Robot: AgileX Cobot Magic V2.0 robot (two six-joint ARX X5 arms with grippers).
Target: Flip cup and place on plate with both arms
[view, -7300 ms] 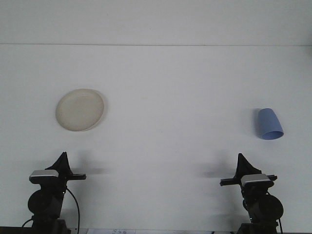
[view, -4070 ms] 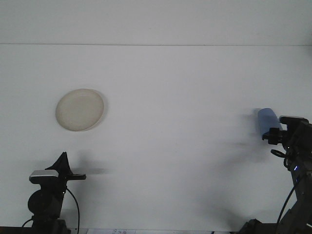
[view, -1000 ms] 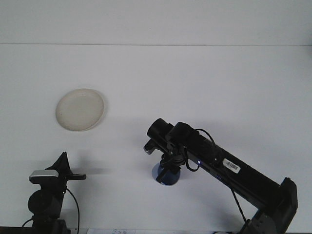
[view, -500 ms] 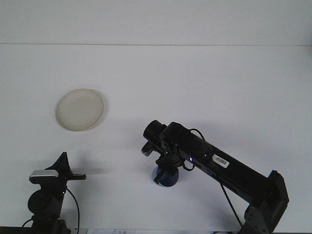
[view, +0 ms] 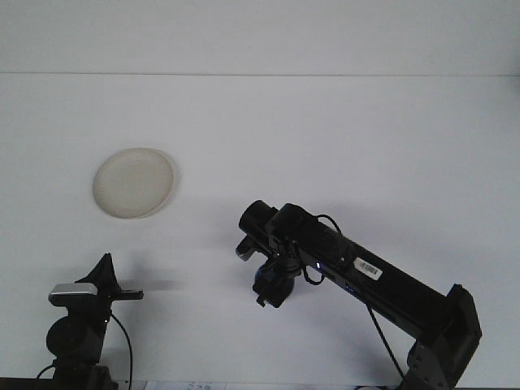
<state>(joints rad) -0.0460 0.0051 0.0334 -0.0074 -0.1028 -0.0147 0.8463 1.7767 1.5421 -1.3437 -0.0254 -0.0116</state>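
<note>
Front view: right arm over the table's middle, cup in its grip.
Left gripper (view: 104,272) sits parked low, fingers unreadable from here; cream plate (view: 133,182) lies beyond it. Right gripper (view: 269,286) is clamped around the blue cup (view: 264,279), mostly hidden.

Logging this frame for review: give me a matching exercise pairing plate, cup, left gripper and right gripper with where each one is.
Things:
1. plate
2. cup
3. left gripper
4. right gripper

Places:
A. bottom left, parked near the front edge
B. centre of the table, on the outstretched arm
C. left side of the table, nothing on it
D. mostly hidden at the right gripper

Pairs: 1-C, 2-D, 3-A, 4-B
</note>
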